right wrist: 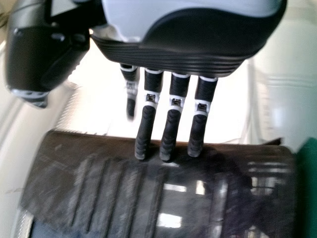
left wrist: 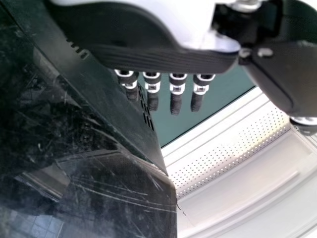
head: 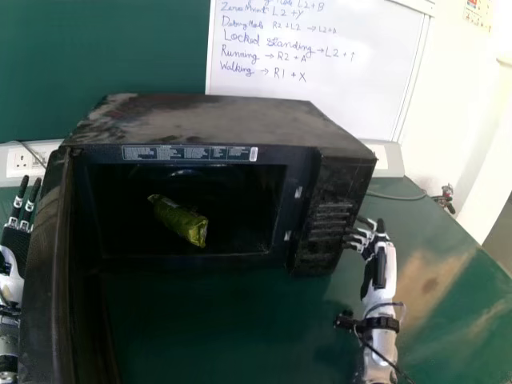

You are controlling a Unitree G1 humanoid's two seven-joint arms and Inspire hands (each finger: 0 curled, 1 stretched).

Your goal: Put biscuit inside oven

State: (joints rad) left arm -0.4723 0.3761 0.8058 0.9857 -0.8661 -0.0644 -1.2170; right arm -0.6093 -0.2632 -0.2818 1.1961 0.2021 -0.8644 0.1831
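Biscuit packet [head: 180, 222] in green wrapping, lying aslant inside the microwave oven [head: 216, 120] on the bench [head: 436, 272] in the head view. At left, open door [head: 44, 280], with the left robot hand [head: 14, 244] beyond it; at right, beside the oven, the right robot hand [head: 382, 260]. In the left wrist view, fingers [left wrist: 176, 101] extended, nothing held. In the right wrist view, fingers [right wrist: 171, 134] extended at the oven's edge, empty, contact unclear.
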